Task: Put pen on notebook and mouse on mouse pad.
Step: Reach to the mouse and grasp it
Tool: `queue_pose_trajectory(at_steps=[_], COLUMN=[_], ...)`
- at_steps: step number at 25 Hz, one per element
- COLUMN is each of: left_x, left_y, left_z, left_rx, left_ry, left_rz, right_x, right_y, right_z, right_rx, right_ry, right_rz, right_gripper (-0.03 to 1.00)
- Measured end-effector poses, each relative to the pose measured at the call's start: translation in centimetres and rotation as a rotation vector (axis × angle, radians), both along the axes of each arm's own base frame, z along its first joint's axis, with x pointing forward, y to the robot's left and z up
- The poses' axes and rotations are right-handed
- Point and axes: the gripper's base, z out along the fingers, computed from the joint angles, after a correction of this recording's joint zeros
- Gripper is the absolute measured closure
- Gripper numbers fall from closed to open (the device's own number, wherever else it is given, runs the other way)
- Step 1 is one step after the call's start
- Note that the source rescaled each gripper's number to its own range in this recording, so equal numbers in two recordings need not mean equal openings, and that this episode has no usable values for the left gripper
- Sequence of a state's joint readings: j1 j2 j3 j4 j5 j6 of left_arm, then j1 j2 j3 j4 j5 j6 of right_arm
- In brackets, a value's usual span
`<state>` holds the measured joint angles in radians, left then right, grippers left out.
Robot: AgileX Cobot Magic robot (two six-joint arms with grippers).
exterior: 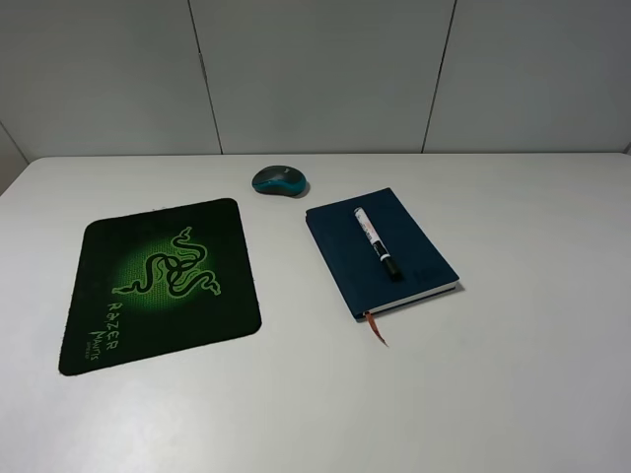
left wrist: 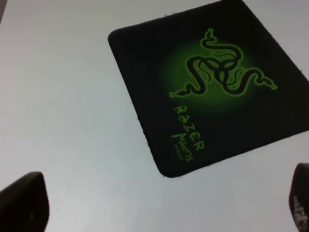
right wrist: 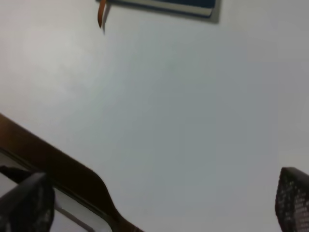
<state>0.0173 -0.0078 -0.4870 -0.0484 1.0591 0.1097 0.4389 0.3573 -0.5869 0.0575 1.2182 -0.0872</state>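
- Exterior high: the white pen (exterior: 377, 241) lies on the navy notebook (exterior: 414, 258), right of centre on the tabletop (exterior: 493, 384), with its black cap at the near end.
- The teal-sided mouse (exterior: 279, 180) sits on the tabletop itself, just beyond the notebook's far left corner and off the Razer mouse pad (exterior: 108, 251) at left.
- Left wrist: the left jaws stand spread wide with nothing between them, over the tabletop (left wrist: 72, 96) near a corner of the mouse pad (left wrist: 145, 72).
- Right wrist: the right jaws are spread wide and hold nothing. The notebook's (right wrist: 164, 4) edge and its orange ribbon bookmark (right wrist: 101, 14) lie farther off.
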Motion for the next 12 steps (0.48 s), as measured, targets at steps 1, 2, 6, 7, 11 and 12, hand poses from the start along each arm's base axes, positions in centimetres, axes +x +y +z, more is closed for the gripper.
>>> queue_pose_trajectory(at_steps=[1,2,6,7,11,12], left_x=[0.00,0.00,0.00,0.00,0.00,0.00], left_y=[0.00,0.00,0.00,0.00,0.00,0.00], left_z=[0.00,0.00,0.00,0.00,0.00,0.00], left_rx=[0.000,0.000,0.000,0.000,0.000,0.000], left_ry=[0.000,0.000,0.000,0.000,0.000,0.000], left_rz=[0.000,0.000,0.000,0.000,0.000,0.000], right_x=[0.04,0.17,0.69,0.75,0.84,0.85], right_y=[0.03,0.10,0.47,0.53,0.62,0.64], right_z=[-0.28,-0.47,-1.13,-1.17,-1.20,-1.18], right_rx=[-0.002,0.003,0.034,0.041,0.052,0.054], right_ry=[-0.001,-0.010,-0.043,-0.048,-0.057,-0.059], right_rz=[0.004,0.006,0.007,0.008,0.009,0.009], right_gripper=[-0.03,-0.03,-0.03,-0.03,-0.03,-0.03])
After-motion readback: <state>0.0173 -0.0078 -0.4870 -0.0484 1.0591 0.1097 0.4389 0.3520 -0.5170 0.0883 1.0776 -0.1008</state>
